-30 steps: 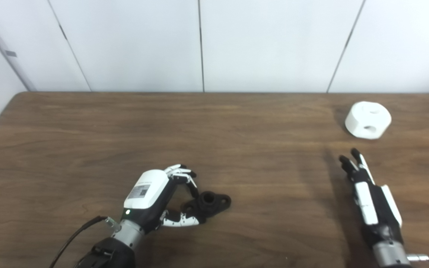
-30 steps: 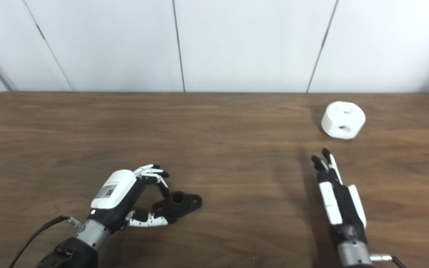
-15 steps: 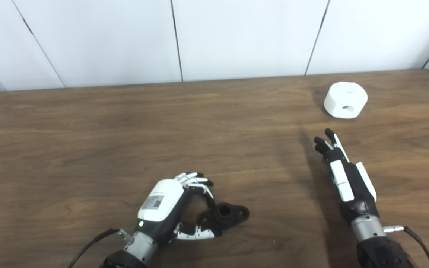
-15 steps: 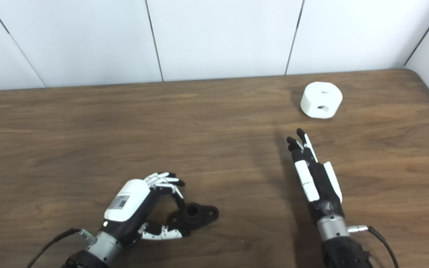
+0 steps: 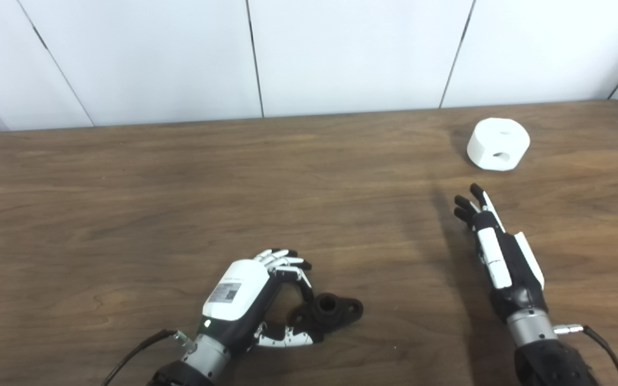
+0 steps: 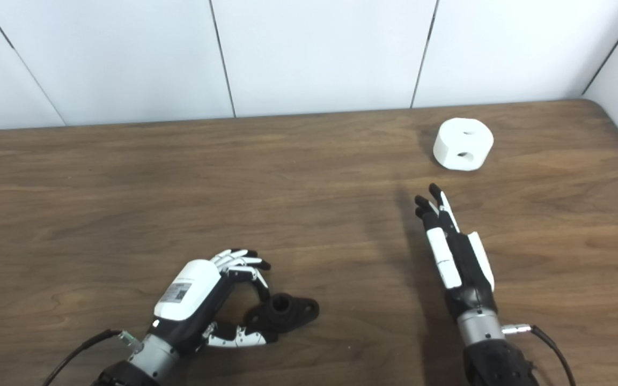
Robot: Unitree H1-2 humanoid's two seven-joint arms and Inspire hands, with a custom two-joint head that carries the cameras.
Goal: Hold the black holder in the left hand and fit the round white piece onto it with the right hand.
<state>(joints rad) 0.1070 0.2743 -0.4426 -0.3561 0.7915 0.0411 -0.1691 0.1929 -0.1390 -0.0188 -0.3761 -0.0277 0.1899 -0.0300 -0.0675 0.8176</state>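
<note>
— Are our left hand fingers closed on the black holder?
— We cannot tell. They curl around its end, and it lies on the table.
— And our right hand?
— Its fingers are straight and hold nothing. The round white piece sits beyond them, near the far edge.

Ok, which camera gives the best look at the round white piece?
Neither has much edge, but the right eye view is slightly better: the round white piece sits further from the picture's edge, with its top hole and side hole both visible. The left eye view shows the same faces, nearer the right side. It rests on the table, untouched.
</note>
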